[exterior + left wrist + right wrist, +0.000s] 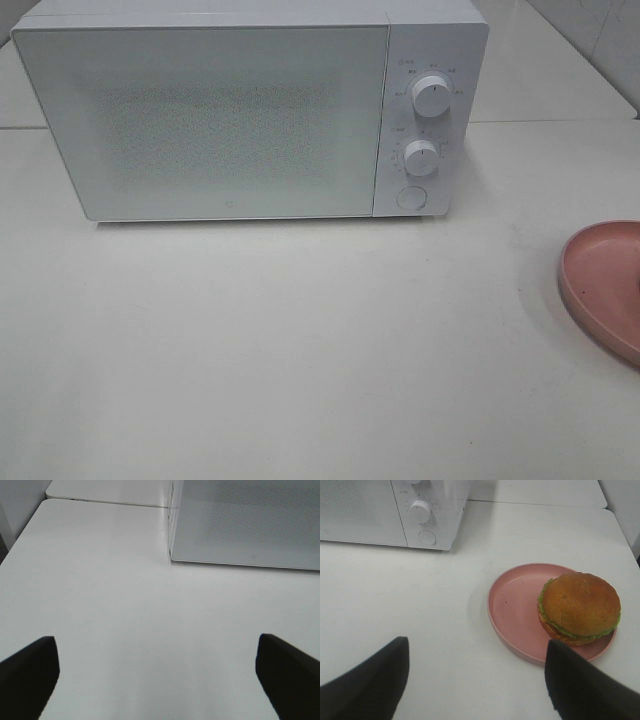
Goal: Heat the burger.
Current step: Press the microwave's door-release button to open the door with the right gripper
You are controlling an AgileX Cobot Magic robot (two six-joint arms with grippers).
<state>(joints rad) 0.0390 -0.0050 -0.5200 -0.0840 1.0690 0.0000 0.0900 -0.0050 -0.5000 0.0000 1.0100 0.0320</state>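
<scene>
The burger [580,607], brown bun over green lettuce, sits on the right side of a pink plate [512,607] in the right wrist view. My right gripper [475,680] hovers open above the table, short of the plate, nothing between its fingers. The exterior view shows only the plate's edge [605,285] at the far right; the burger is out of that view. The white microwave [230,110] stands at the back with its door shut. My left gripper [157,672] is open over bare table, near the microwave's left front corner [172,555]. Neither arm shows in the exterior view.
The microwave's control panel has two knobs [432,97] and a round button [411,197] on its right side. A seam between tabletops [560,122] runs behind the microwave. A tiled wall [600,35] rises at the back right.
</scene>
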